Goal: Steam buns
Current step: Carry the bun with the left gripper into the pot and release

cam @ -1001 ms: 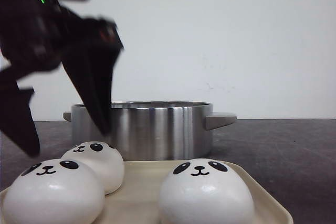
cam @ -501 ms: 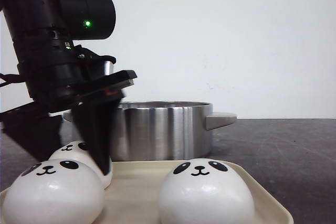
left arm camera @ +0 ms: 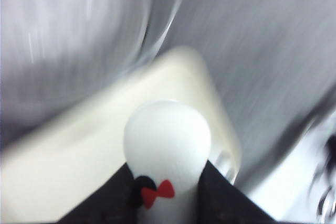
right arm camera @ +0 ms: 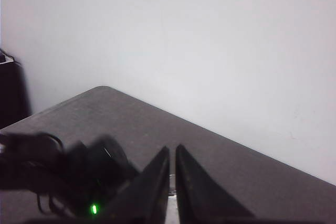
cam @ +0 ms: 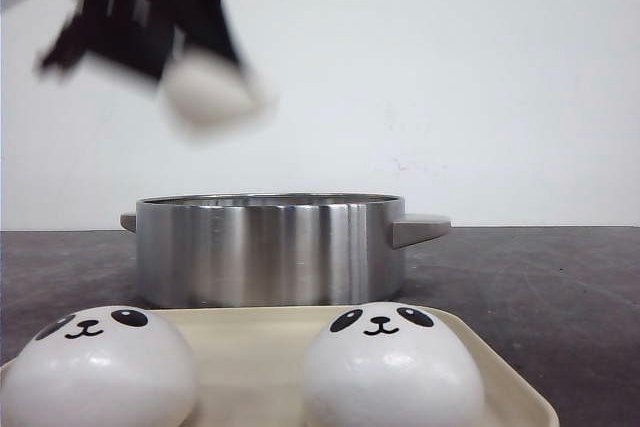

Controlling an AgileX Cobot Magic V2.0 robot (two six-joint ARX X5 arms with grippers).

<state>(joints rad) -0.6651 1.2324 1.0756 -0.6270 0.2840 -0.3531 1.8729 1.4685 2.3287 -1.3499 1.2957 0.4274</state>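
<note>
Cream rectangular plastic tray (cam: 270,367), in front of the round stainless-steel pot (cam: 270,249), holds two white panda-face buns (cam: 392,365). Dark grey table (cam: 540,277), white wall. Left gripper (left arm camera: 167,182) grasps a third white bun (cam: 207,90) above the pot; right gripper (right arm camera: 172,167) clenched, holding nothing.

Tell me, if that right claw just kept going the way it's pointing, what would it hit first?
Probably nothing nearby: the right gripper, shut and empty, points over bare dark grey table toward the plain white wall. Depth is unclear.

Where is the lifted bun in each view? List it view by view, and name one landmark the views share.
Front view: the bun, blurred, is held high at upper left by the left gripper, above the pot.
Left wrist view: the bun fills the lower centre, between the fingers.
Right wrist view: not in it.
Shared landmark: the cream tray, also under the bun in the left wrist view.
</note>
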